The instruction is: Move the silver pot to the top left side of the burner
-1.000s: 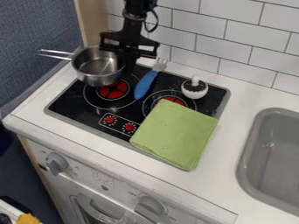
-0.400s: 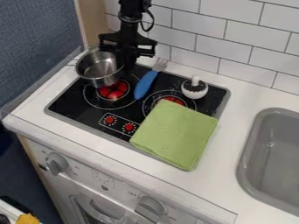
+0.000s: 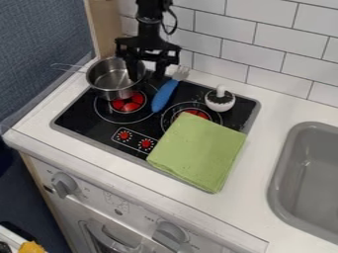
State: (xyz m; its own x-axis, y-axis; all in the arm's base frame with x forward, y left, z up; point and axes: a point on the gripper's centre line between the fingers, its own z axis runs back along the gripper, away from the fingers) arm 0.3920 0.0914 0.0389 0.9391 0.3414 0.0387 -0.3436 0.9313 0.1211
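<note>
We note pot point(image 3: 111, 89) at stove's point(image 3: 82, 116) upper left. End effector point(image 3: 147, 74) at pot's right rim, fingers apart. Blue-handled fork point(image 3: 163, 97) lies nearby, cloth point(image 3: 198, 150) lower right.

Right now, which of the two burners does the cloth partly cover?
The right burner, as the camera sees it: the cloth lies over its near part, while the left burner, nearer the pot, has none.

Black arm point(image 3: 149, 23) hangs from top edge, bit left of middle; gripper point(image 3: 147, 75) points down, two fingers point(image 3: 161, 65) apart
</note>
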